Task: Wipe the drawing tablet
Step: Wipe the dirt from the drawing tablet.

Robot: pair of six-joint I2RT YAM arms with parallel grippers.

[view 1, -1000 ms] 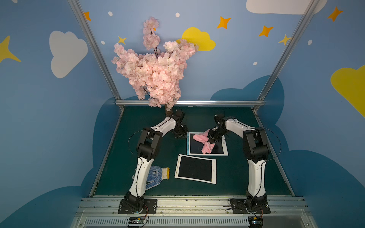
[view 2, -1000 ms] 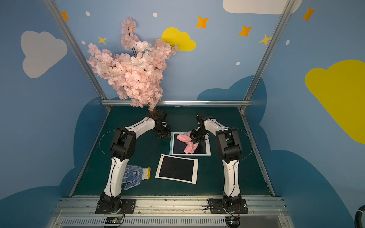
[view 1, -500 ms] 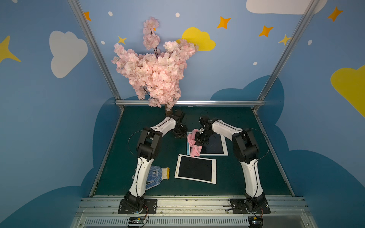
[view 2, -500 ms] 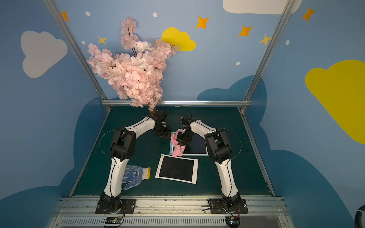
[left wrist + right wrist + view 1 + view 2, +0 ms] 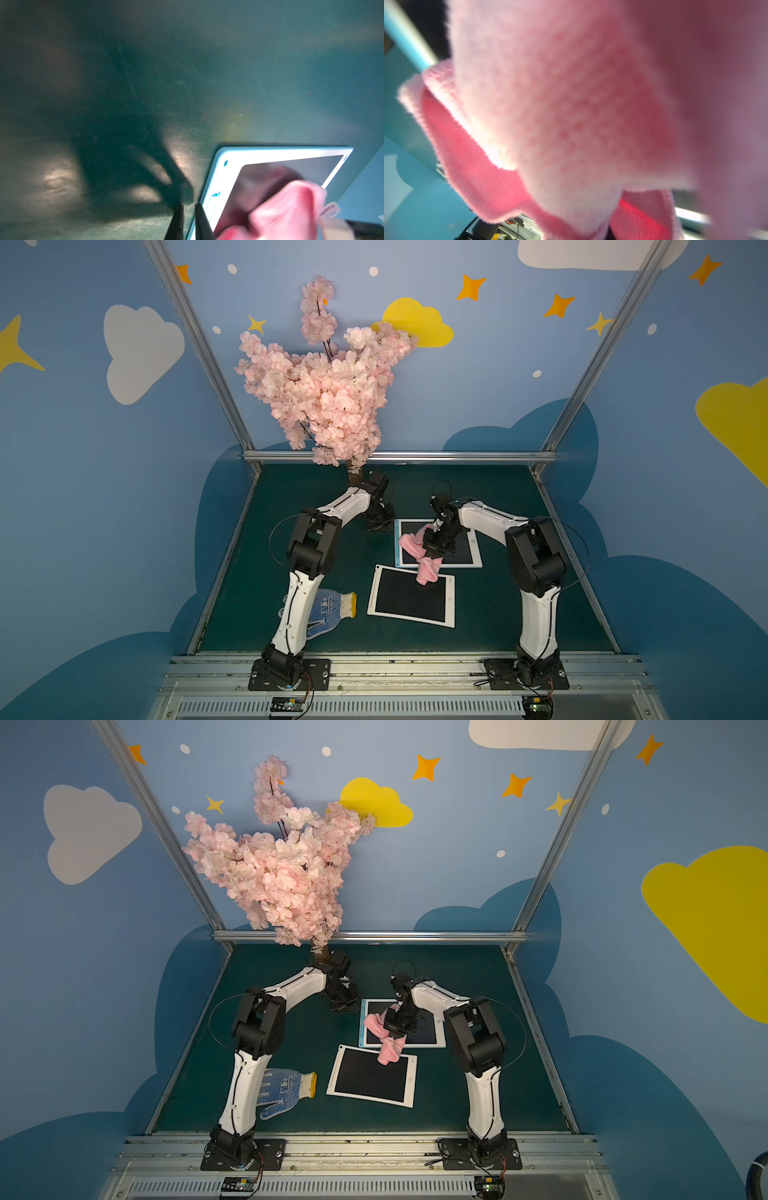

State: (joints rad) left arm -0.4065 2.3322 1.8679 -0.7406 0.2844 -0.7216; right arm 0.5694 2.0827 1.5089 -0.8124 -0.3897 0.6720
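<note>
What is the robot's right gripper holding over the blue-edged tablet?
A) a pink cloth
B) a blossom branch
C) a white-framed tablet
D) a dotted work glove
A: in both top views the right gripper is shut on the pink cloth, bunched over the blue-edged tablet, while the dotted glove lies apart, near the left arm.

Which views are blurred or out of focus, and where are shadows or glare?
Right wrist view: the pink cloth nearly fills the frame, out of focus. Left wrist view: cloth blurred, dark shadow, pale glare patches on the green mat. Both top views: sharp.
</note>
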